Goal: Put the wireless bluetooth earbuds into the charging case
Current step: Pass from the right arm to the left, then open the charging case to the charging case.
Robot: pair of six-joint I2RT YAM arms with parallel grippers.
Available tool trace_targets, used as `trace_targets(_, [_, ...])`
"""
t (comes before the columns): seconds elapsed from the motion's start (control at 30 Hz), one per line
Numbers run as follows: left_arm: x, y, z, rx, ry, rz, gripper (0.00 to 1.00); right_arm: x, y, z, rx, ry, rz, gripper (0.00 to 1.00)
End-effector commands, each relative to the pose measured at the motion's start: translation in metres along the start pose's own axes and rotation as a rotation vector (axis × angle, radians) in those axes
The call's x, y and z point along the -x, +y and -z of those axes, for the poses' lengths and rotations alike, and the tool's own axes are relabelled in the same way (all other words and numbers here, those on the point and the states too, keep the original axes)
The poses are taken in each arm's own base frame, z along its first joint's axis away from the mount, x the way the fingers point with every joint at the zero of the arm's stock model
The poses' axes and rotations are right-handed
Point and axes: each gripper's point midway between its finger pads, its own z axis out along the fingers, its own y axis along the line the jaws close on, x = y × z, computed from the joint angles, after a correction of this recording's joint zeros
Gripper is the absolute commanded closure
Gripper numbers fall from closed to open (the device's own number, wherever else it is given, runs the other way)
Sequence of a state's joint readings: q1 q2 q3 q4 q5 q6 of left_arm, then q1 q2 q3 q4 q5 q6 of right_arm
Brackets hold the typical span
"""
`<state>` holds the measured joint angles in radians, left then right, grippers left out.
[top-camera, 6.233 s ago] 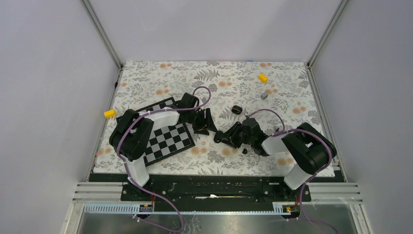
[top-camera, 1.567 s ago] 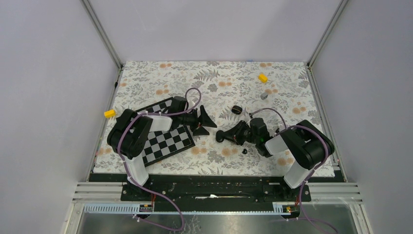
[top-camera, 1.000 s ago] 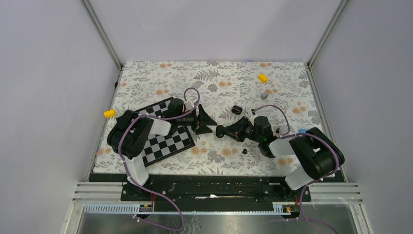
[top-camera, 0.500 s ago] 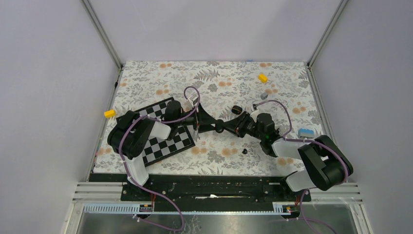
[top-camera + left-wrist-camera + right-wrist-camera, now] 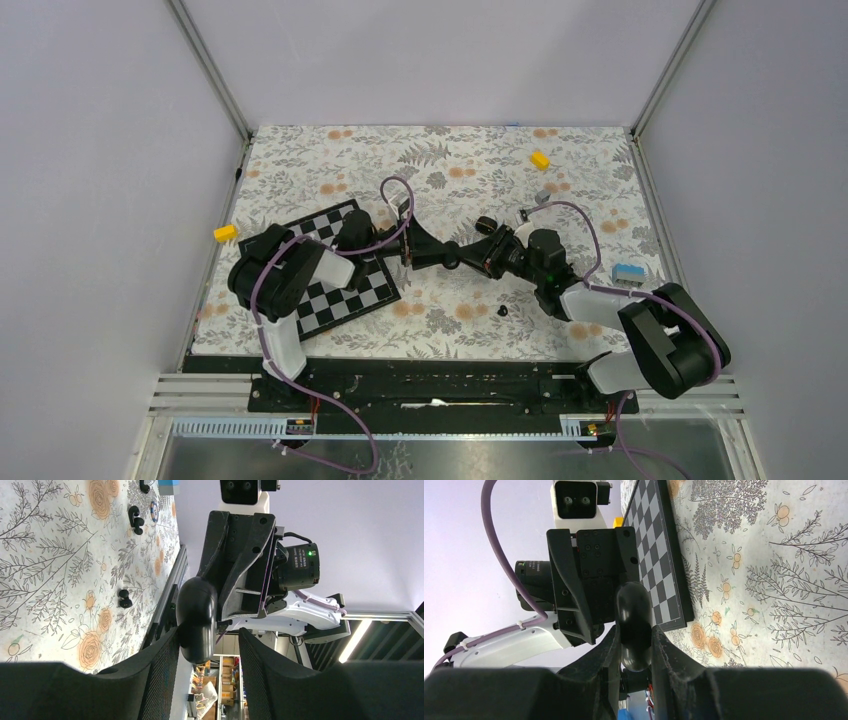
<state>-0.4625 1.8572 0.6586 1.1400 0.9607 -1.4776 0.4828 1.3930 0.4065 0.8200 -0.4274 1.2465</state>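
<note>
One charging case (image 5: 634, 611), pinched by the right hand (image 5: 633, 631), sits inside the spread left hand (image 5: 207, 633).

charging case (image 5: 634, 622): smooth glossy plastic | left claw pads (image 5: 159, 680): matt, ribbed

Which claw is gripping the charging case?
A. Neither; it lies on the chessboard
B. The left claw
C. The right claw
C: in the right wrist view the right claw pinches the charging case between its fingers, while the left claw stands open around it.
</note>
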Motion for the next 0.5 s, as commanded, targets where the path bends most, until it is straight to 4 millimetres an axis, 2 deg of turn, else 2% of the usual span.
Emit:
trace_targets(0.0, [-0.0039, -0.0163, 0.0009, -0.067, 0.007, -0.071, 0.51, 0.0103, 0.0184, 0.0006, 0.047, -0.035, 0.039, 0.98])
trace_targets(0.1, [-0.0053, -0.0146, 0.0004, -0.061, 0.008, -0.07, 0.54, 0.01, 0.0193, 0.0007, 0.05, -0.034, 0.04, 0.98])
trace_targets(0.2, [-0.0044, -0.0155, 0.0003, -0.062, 0.001, -0.071, 0.67, 0.0105, 0.0182, 0.001, 0.046, -0.038, 0.043, 0.98])
trace_targets(0.4, [-0.0028, -0.0181, -0.0004, -0.071, -0.002, -0.071, 0.83, 0.01, 0.0155, 0.0024, 0.04, -0.041, 0.044, 0.97])
trace_targets(0.47, [-0.0032, -0.0207, -0.0001, -0.08, -0.001, -0.072, 0.88, 0.0098, 0.0135, 0.0023, 0.033, -0.041, 0.045, 0.95])
